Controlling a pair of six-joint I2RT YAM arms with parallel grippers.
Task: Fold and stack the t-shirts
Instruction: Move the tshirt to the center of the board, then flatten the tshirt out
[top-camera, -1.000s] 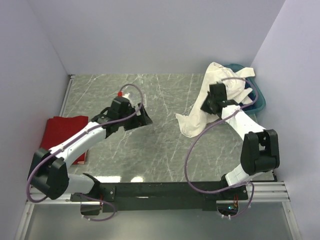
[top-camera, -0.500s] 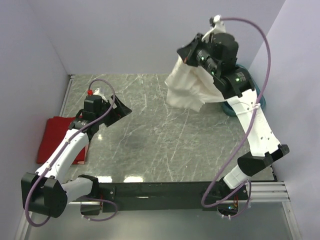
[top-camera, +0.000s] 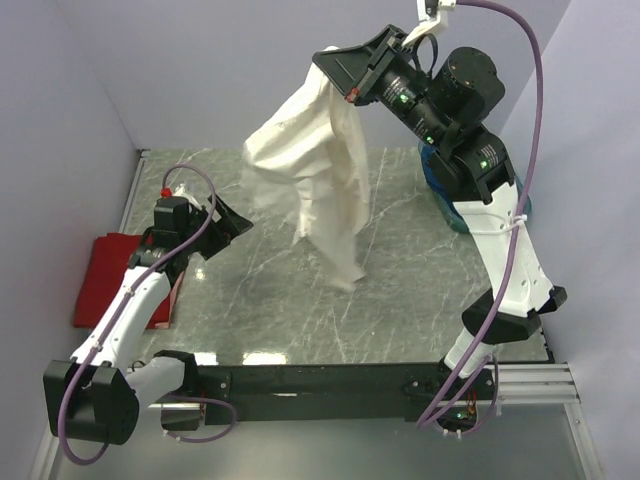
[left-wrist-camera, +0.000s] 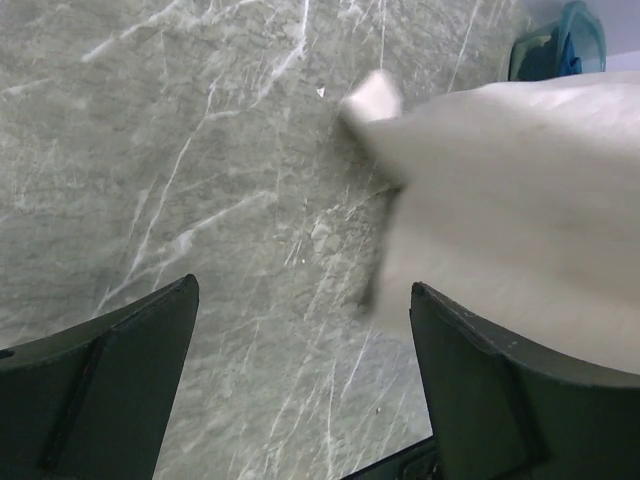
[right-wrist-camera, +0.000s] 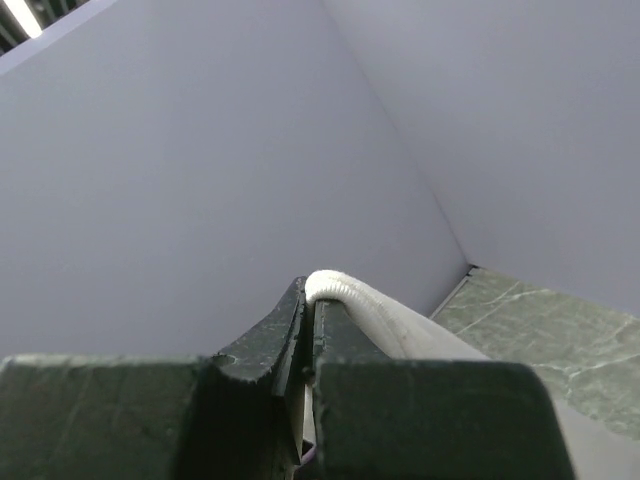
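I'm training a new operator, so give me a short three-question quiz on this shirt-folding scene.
1. Fill in: the red shirt lies at the table's ___ edge.
2. True or false: the right gripper is shut on the white shirt.
3. The left gripper is: A) open and empty; B) shut on the red shirt; C) shut on the white shirt.
Key: 1 left; 2 true; 3 A.

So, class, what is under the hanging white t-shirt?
Only marbled table shows under the white t-shirt, which hangs from the shut right gripper. The table behind its folds is hidden.
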